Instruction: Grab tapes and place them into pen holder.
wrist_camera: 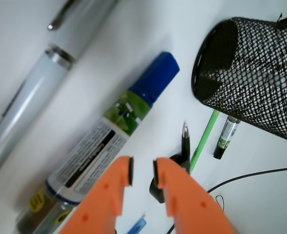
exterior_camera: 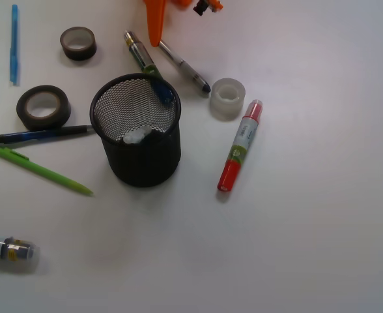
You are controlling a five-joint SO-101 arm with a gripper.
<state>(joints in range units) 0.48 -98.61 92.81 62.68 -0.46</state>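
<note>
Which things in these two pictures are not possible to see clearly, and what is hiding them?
- Front view: the gripper is cut by the top edge; its jaws cannot be told apart.
- Front view: the white thing inside the pen holder is blurred behind the mesh; what it is stays unclear.
- Front view: the pen at lower left is cut by the left edge.
- Wrist view: the dark object behind the orange fingers is mostly hidden.

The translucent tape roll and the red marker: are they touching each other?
Apart. The front view shows a thin strip of bare table between the translucent tape roll and the pink end of the red marker.
</note>
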